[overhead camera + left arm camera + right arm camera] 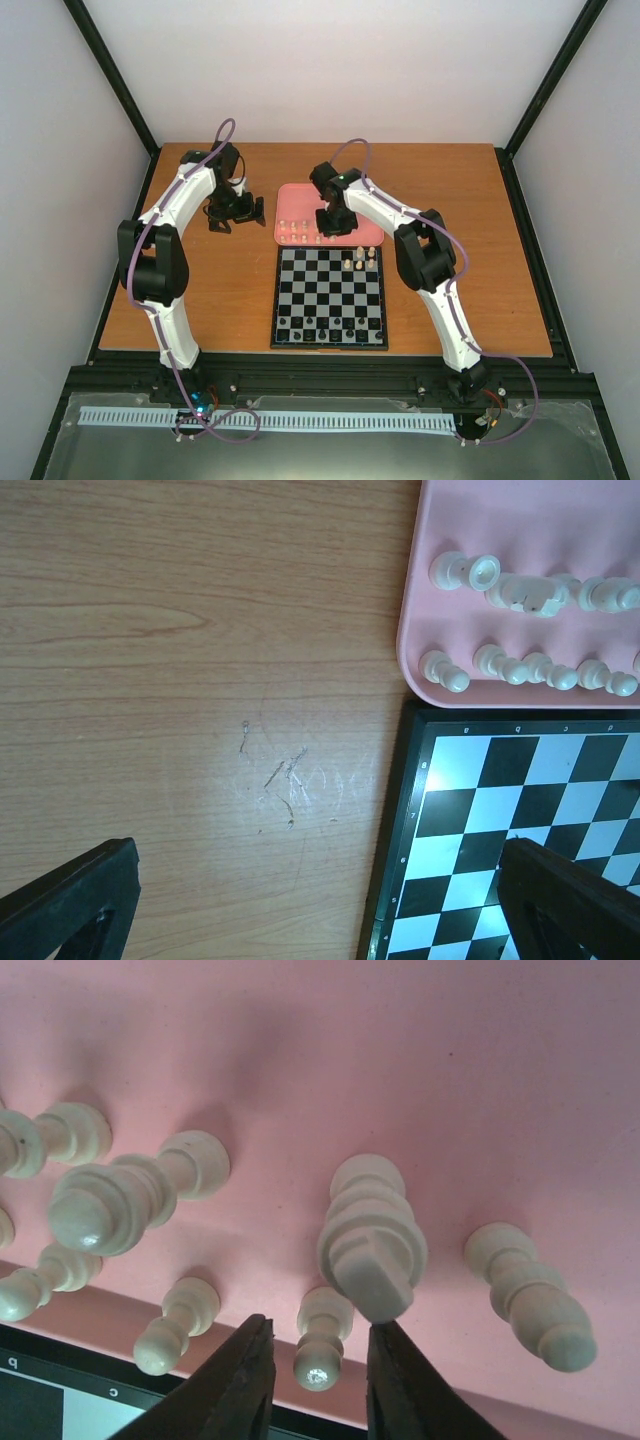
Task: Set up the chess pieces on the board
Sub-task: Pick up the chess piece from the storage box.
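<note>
The chequered board point(282, 300) lies in the middle of the table, with a few cream chess pieces point(360, 260) on its far right squares. More cream pieces point(300, 232) stand on the pink tray point(300, 195) behind it. My right gripper point(335, 225) hangs over the tray's front edge. In the right wrist view it point(320, 1330) is open, its fingers either side of a small cream pawn point(322, 1345) with gaps on both sides. A taller cream piece point(372, 1245) stands just behind the right finger. My left gripper point(232, 215) is open and empty over bare wood point(320, 900).
Black pieces point(330, 330) line the board's near rows. In the left wrist view the board's far left corner point(440, 780) and the tray's corner point(420, 610) with cream pieces point(520, 665) show. Other cream pieces point(120, 1200) crowd round the right gripper.
</note>
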